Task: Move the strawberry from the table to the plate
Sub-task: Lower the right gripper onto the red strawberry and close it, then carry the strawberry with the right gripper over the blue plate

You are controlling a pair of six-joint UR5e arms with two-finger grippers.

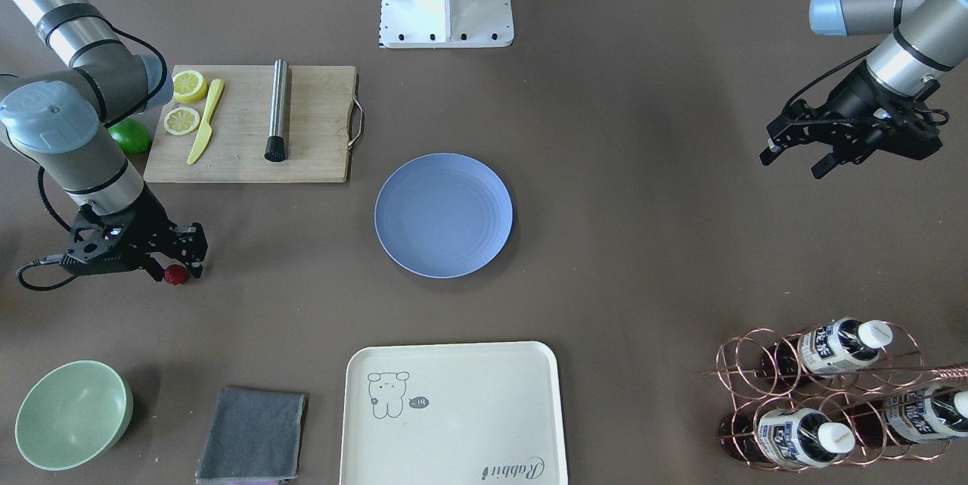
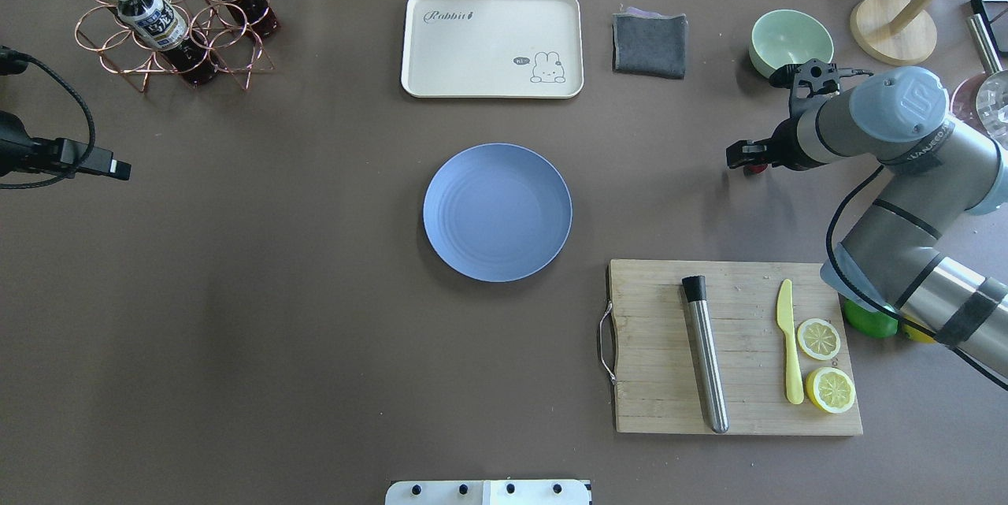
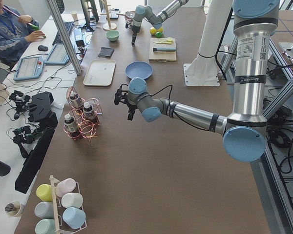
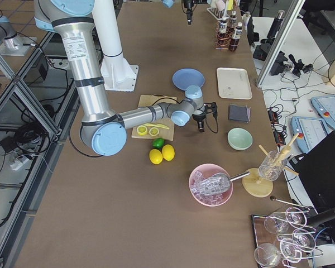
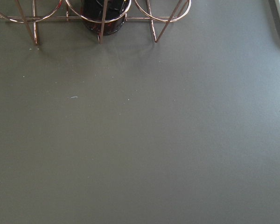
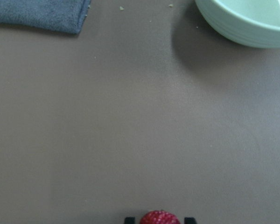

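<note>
Down at the lower left of the front view with the right gripper, tips low at the table and set around the strawberry. From the right wrist camera, just a red bumpy cap at the bottom edge, flanked by two black fingertips, one on each side and very close. Cannot tell whether pinching already or only bracketing, nor whether the berry is resting on the surface or just off it. So, by the look of it: reached and lined up, but not delivered. Over to the plate at centre frame, bare, well apart from the berry. Left to do, as a judgement: firm up the grasp, lift, carry across toward mid-frame, lower, let go over the plate. Up at the upper right, the left gripper, held off the table with fingers spread, holding nothing, far from the action. Worth noting the cutting board just above the right gripper and the pale green bowl below it, neither on the direct line to the plate.
</note>
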